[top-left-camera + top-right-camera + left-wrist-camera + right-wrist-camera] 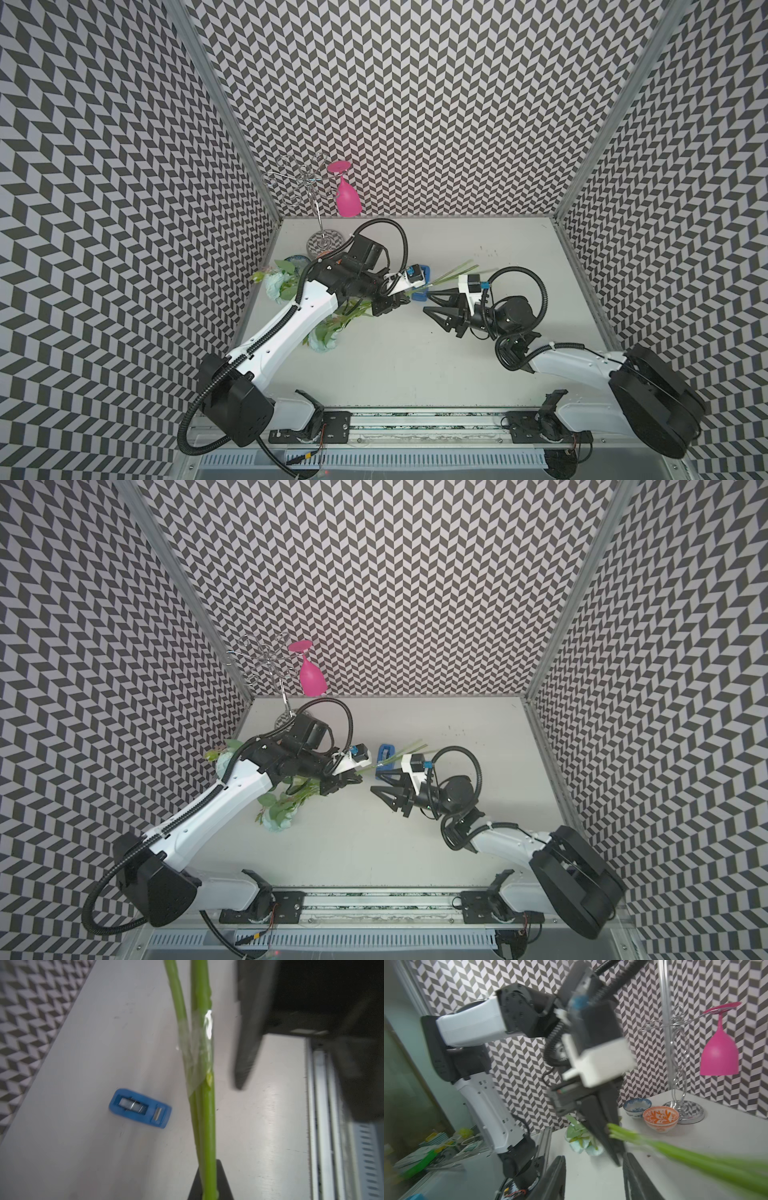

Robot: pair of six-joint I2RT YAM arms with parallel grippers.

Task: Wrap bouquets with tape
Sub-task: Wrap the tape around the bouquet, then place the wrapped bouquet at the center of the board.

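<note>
Start from the tape dispenser, your landmark, a small blue block lying on the white table.

Nearest you, on the near side of the dispenser, your right gripper stands half open and holds nothing. One finger sits just beside the dispenser's near edge in a top view; whether it touches, you cannot tell.

To the dispenser's left, your left gripper is clamped tight on the bouquet's stems. The stems run from those jaws over the dispenser, lifted clear of the table. The blooms and leaves trail back under the left arm.

In the left wrist view you see clear tape already wound around 2 or more stems partway along, creased and with a loose edge. So, by my judgement, at least 1 wrap is on. What is left looks like pressing the loose edge flat or adding a turn, then setting the bundle down. A 2nd cluster of blooms lies farther left; whether it is part of the same bundle, you cannot tell.

Farther off, left and behind the dispenser, sit an orange-patterned bowl and a blue-and-white bowl. Beyond them stands a wire rack with a pink glass hanging upside down. None of these blocks you, but the left arm covers much of the bouquet from above.
</note>
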